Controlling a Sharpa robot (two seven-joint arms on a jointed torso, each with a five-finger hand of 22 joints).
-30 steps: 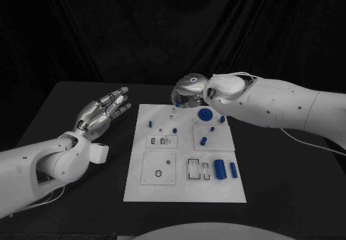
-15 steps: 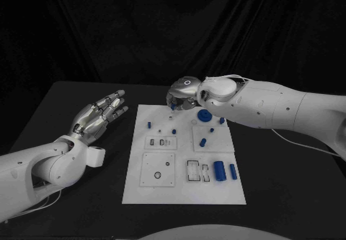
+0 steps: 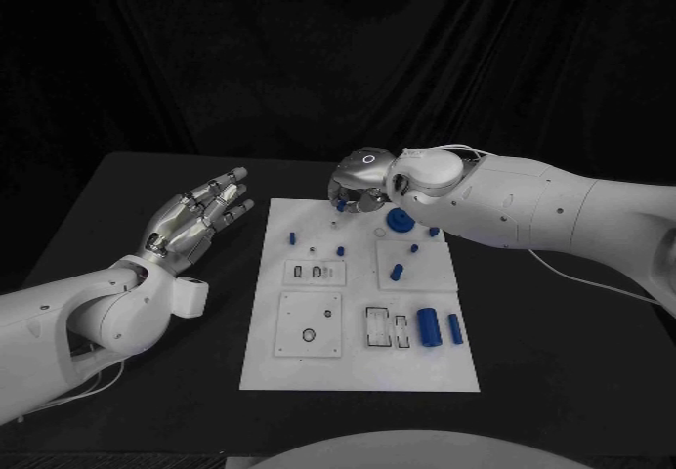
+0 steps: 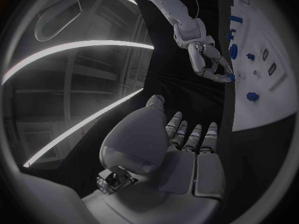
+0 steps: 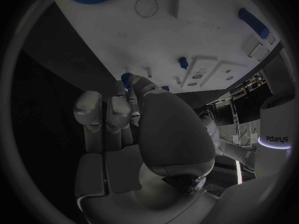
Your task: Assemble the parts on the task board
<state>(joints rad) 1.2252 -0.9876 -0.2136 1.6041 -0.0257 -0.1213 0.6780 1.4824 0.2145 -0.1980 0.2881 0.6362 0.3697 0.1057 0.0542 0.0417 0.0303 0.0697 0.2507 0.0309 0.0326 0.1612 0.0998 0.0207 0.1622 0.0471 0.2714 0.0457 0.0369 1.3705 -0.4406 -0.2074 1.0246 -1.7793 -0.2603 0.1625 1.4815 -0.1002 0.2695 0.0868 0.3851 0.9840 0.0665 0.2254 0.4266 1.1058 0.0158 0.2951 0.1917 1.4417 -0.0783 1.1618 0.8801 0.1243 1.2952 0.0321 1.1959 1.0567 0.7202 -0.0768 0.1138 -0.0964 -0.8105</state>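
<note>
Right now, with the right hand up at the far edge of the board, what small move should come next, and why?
Probably lower the right hand slightly and set its part onto the peg just beneath. Its fingers appear to pinch a small blue part over the board's far edge, so the pick looks done. The left hand hovers open beside the board.

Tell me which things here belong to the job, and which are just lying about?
Job: task board; blue parts; blue gear; right hand, pinching a small blue part.
Just about: black table; left hand, holding nothing.
</note>
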